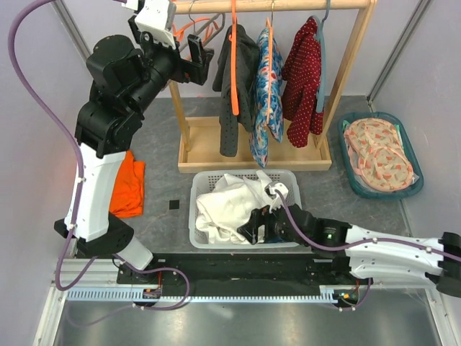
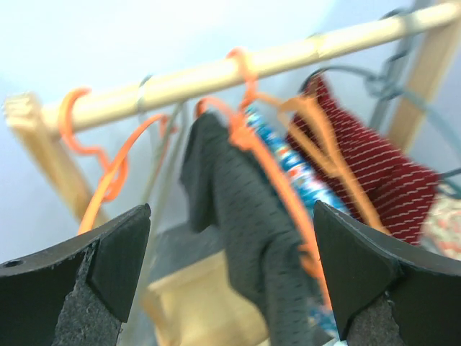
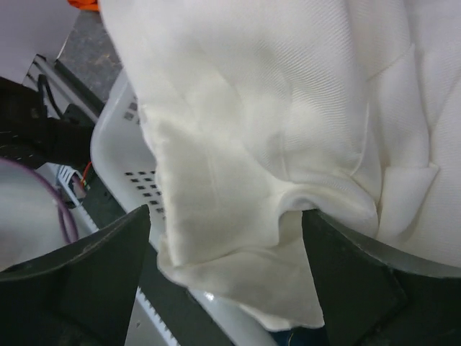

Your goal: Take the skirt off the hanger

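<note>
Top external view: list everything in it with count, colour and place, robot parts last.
Clothes rack: one, pale wood, far centre.
Dark garment: one, dark grey, hung at the left of the rail.
Blue floral garment: one, blue patterned, hung mid-rail.
Red garment: one, white-dotted red, hung at the rail's right.
Bare hanger: at least one, orange, rail's left end.
Laundry basket: one, white, before the rack.
White cloth: one, white, in the laundry basket.
Orange cloth: one, orange, left on the table.
Teal basket: one, teal, right side, holding cream patterned fabric.
Left gripper: one, black, open, raised near the rail's left end.
Right gripper: one, black, open, over the white cloth.
</note>
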